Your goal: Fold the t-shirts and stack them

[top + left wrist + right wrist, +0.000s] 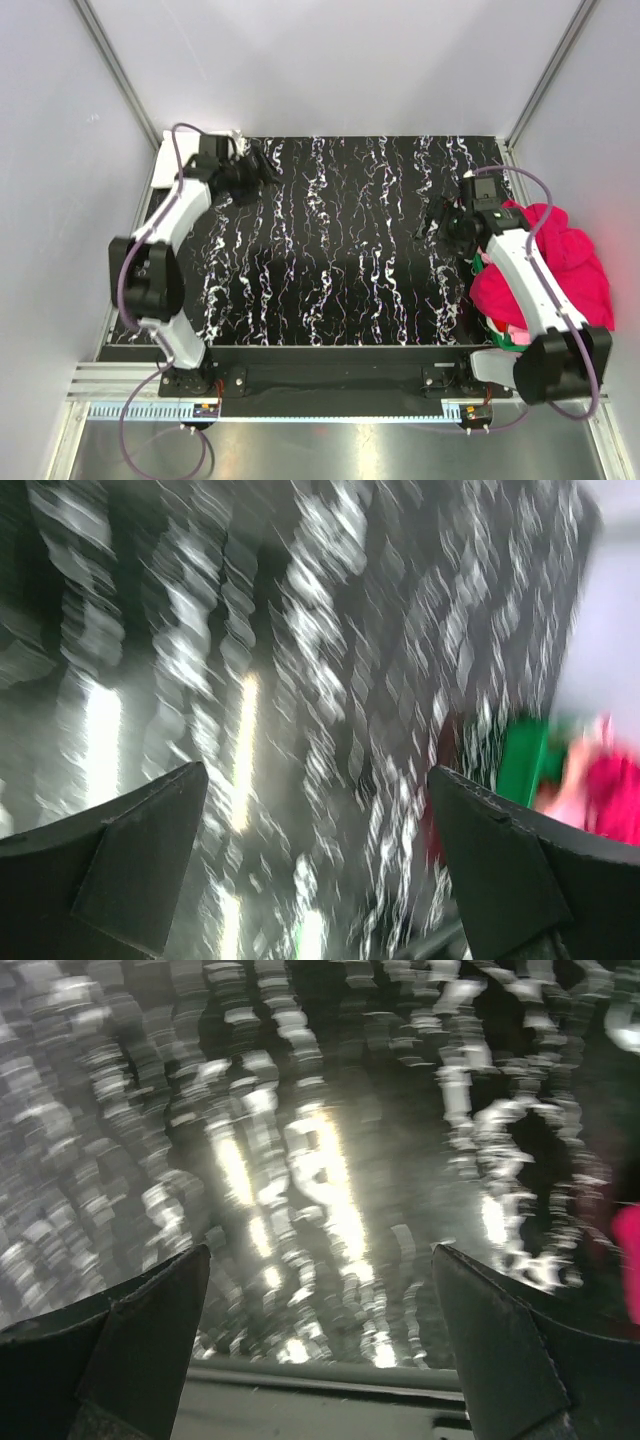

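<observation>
Top external — magenta t-shirts (580,265) far right

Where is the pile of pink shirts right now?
In the overhead view, the pink shirts lie heaped at the right edge of the table, beside the right arm.

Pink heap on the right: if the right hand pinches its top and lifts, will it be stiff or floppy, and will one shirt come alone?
Probably floppy: the pink heap lies in soft rumpled folds, so a pinch should lift a drooping peak. Neighbours may drag along, since the cloth looks bunched with no clear edges. It could catch on the green basket at its edge.
</observation>
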Tool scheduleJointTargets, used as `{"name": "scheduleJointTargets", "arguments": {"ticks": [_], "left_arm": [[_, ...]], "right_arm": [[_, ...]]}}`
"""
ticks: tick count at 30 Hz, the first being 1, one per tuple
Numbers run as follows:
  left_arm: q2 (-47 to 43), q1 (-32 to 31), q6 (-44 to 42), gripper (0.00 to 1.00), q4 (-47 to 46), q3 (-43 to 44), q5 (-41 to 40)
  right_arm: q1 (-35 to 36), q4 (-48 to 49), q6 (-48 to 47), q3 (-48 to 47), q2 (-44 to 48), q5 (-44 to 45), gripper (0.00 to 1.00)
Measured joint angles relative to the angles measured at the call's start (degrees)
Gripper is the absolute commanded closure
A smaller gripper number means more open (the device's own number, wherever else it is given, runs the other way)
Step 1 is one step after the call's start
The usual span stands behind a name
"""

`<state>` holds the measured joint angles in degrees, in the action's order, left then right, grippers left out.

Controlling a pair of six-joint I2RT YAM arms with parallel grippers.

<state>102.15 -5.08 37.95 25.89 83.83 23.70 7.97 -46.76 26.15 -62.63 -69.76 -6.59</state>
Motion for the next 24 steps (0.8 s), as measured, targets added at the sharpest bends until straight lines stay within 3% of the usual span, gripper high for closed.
{"name": "scheduleJointTargets", "arguments": {"ticks": [4,8,12,17,22,24], "left_arm": [[-12.39,-7.72,-1.36,0.01,1.31,-11.08,-0.76],[-25.11,-9.60,-1.70,0.01,4.98,-23.04,-2.58],[-35.63,-10.80,-2.19,0.01,9.66,-30.14,-4.55],[-45.92,-11.89,-4.68,0.01,16.55,-32.28,-7.45],[-49.16,-11.85,-6.73,0.01,19.52,-32.63,-8.57],[-49.16,-11.85,-7.41,0.01,20.09,-33.20,-8.57]], "right_arm": [[-2.25,-1.05,-0.50,-0.76,-8.50,4.74,0.00],[-3.87,-1.11,-0.96,-2.34,-16.61,10.71,0.00],[-7.76,-0.96,-2.10,-2.32,-18.60,15.69,0.00],[-13.07,-0.85,-3.06,-4.13,-23.08,20.35,0.00],[-16.09,-0.33,-3.74,-5.66,-29.44,21.66,0.00],[-16.26,0.07,-4.11,-5.62,-30.71,21.09,0.07]]}}
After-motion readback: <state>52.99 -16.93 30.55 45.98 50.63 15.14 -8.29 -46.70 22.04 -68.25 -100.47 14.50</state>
